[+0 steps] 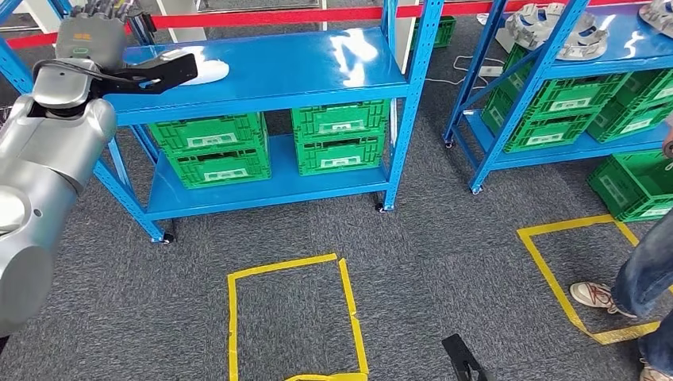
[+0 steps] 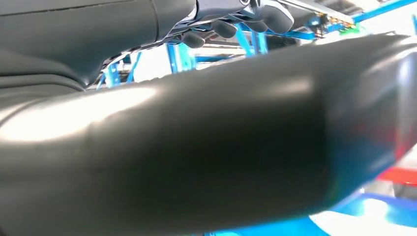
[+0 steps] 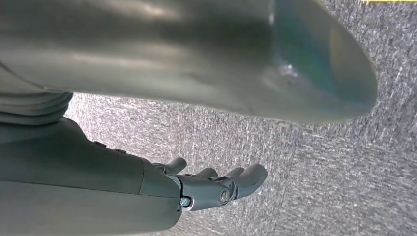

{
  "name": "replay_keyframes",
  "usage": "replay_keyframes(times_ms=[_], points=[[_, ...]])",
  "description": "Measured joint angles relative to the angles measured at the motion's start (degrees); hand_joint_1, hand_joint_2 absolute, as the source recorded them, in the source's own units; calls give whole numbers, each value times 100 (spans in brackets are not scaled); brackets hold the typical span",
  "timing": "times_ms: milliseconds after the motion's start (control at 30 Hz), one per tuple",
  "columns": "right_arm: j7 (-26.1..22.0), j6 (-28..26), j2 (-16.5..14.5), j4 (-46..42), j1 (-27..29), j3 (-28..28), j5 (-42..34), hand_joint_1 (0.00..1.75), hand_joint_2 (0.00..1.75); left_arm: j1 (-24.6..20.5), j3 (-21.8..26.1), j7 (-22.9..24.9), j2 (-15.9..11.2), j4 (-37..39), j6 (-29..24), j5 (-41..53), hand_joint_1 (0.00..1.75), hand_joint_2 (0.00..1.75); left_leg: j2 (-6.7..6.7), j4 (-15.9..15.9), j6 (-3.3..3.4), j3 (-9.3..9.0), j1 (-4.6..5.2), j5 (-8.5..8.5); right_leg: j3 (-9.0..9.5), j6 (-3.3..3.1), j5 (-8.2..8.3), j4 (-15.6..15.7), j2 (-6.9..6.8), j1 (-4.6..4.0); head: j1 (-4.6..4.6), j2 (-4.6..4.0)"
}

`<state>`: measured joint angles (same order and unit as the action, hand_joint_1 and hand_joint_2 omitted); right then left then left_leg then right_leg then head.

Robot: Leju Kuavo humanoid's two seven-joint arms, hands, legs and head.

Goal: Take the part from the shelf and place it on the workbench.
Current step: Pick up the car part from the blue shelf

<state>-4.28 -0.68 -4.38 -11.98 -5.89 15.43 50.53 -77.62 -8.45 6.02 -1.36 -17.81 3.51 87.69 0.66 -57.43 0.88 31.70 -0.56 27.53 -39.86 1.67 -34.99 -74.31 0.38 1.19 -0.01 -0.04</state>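
Your left hand point(image 1: 89, 32) is raised at the far left, level with the top of the blue shelf point(image 1: 278, 71), and it grips a long black part point(image 1: 155, 73) that juts out over that top board; the left wrist view shows the same dark part point(image 2: 206, 147) running across under the fingers point(image 2: 223, 27). Green crates point(image 1: 270, 147) sit on the lower shelf. Yellow tape point(image 1: 294, 313) squares mark the grey carpet point(image 1: 444, 262). Your right hand point(image 3: 216, 184) hangs above the carpet, fingers loosely apart, holding nothing. A person's shoe point(image 1: 597, 296) stands at the right.
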Motion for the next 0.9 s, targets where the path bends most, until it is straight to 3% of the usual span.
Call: replay_keyframes(times_ms=[33,100,167,267,333,400,467,500,533,600,633,700,800,833,900], points=[[0,0,1,1,1,0,1,0,0,12,-10,1,0,8,2,0,0,0,4,-16,-28,-32,-13,39,-4,12,274,232,-5,17,1,0],[1,2,-7,4,4,-1,2,0,0,17,-17,4,3,17,3,1,0,0,6,-79,-107,-87,-32,143,184,41,820,981,-23,43,10,0],[3,7,-21,14,7,-2,5,0,0,18,-22,9,3,28,7,2,0,0,17,-139,-187,-76,-17,210,319,-3,950,1390,-29,43,26,0],[1,3,-28,24,20,-2,14,0,0,36,-26,28,-3,32,12,3,0,0,30,-121,-277,-63,-10,237,340,-142,860,1413,-20,35,26,0],[-20,-25,-28,24,10,-2,31,0,87,28,-27,66,-11,28,19,4,0,0,2,-356,-325,41,-15,353,401,-225,826,1427,-19,48,7,0],[-36,-52,-28,25,2,-2,62,0,175,31,-27,120,-21,36,43,4,0,0,-26,-1063,-353,445,-14,579,461,-285,782,1438,-21,44,-9,0],[-30,-55,-28,25,0,-2,104,0,175,88,-27,180,-43,56,74,4,0,0,-31,-1745,-348,934,-12,681,516,-314,732,1438,-28,23,-11,0],[-22,-50,-28,25,-1,-2,125,0,175,124,-27,206,-62,67,84,4,0,0,-33,-1823,-327,1062,-8,578,553,-321,703,1438,-33,9,-11,0],[-13,-45,-28,25,-2,-2,139,0,175,150,-28,223,-81,74,92,4,0,0,-37,-1670,-294,1073,1,364,598,-324,672,1438,-39,-5,-11,0],[6,-38,-31,25,-4,-2,159,0,175,164,-28,244,-113,80,97,4,0,0,-112,-932,-186,839,55,-166,700,-318,600,1443,-64,-34,-6,0],[16,-37,-33,26,-5,-2,163,0,175,160,-29,257,-120,81,101,4,0,0,-165,-587,-133,699,94,-326,734,-304,569,1446,-80,-49,-5,0],[33,-34,-32,27,-4,-2,167,0,175,159,-29,290,-122,85,115,4,0,0,-226,-255,-71,555,157,-364,751,-262,536,1461,-134,-66,2,0],[32,-33,-28,26,-7,-2,153,0,175,171,-31,338,-115,84,147,3,0,0,-126,-137,-33,513,122,-341,740,-184,478,1451,-204,-79,6,0],[21,-34,-27,25,-11,-2,149,0,175,168,-31,352,-110,82,158,1,0,0,-97,-105,-12,487,98,-344,681,-158,406,1324,-182,-82,10,0],[-3,-39,-21,25,-6,-2,149,0,175,171,-33,389,-88,85,191,-2,0,0,-38,-73,30,452,74,-337,357,-121,150,712,-105,-76,21,0]])
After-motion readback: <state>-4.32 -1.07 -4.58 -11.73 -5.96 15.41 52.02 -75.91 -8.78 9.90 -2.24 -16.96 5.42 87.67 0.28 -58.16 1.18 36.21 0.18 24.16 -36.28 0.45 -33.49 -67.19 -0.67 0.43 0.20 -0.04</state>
